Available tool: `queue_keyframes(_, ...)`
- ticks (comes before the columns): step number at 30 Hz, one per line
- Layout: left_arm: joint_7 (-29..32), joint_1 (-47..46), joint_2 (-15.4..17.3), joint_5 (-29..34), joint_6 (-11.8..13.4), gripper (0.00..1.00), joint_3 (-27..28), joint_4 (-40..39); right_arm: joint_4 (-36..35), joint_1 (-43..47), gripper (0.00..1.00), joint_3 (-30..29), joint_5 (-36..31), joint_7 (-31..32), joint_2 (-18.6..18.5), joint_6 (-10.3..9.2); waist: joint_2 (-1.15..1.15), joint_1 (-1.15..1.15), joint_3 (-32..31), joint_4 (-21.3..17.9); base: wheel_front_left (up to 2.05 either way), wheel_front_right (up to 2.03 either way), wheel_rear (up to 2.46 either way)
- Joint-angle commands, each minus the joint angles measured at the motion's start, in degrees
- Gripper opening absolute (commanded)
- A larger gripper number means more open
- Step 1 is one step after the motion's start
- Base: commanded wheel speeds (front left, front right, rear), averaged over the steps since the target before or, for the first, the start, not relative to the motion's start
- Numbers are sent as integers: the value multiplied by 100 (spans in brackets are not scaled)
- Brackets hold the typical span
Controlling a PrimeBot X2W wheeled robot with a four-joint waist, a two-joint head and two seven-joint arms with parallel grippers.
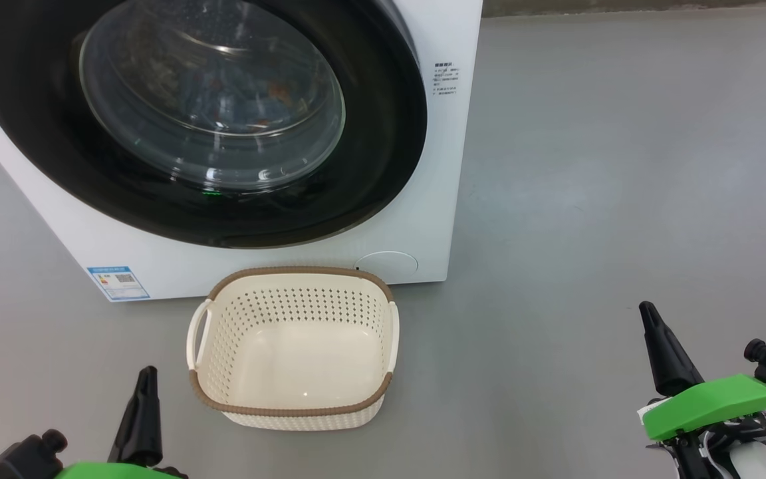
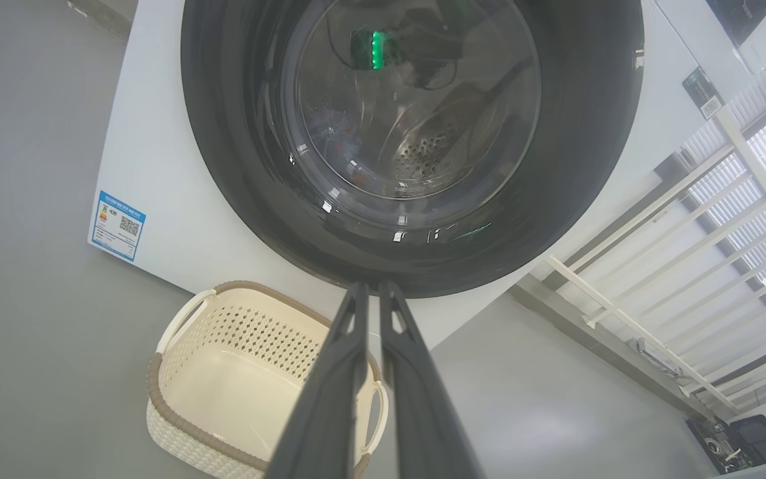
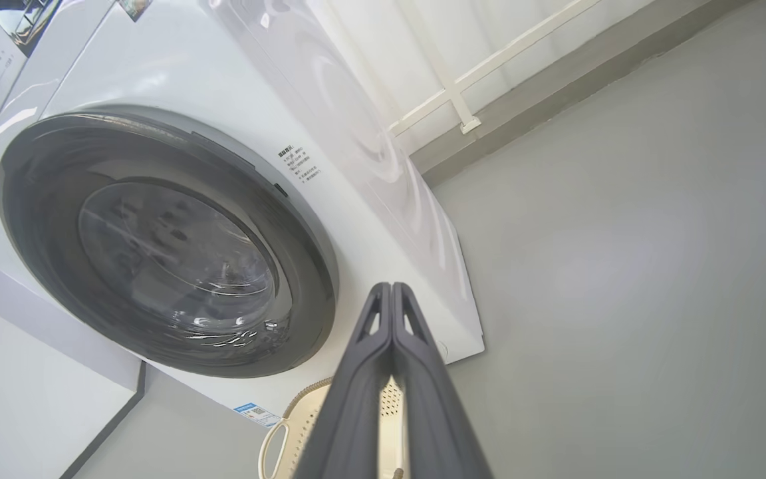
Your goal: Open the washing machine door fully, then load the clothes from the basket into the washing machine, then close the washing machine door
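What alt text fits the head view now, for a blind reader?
Closed washing machine door, dim, blurred shapes visible behind its glass. The empty basket sits on the floor before the washing machine; left gripper and right gripper, both shut, at the lower corners.

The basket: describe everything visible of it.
The basket is a small cream-white plastic tub, a rounded rectangle with perforated walls, a smooth solid bottom, a brown woven-look rim and a white handle on each short side. It is empty and stands upright on the grey floor, close in front of the washing machine. Whether it touches the machine cannot be told.
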Motion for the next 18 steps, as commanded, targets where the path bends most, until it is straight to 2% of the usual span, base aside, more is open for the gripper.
queue_keyframes(1,44,-181,70,-166,1,0,141,-149,-160,-110,0,-80,155,48,-43,-5,0,0,-3,2,0,0,0)
queue_keyframes(18,314,-197,-42,-937,1,0,322,-174,-194,-84,0,-297,942,313,100,-7,0,0,-37,24,0,0,0)
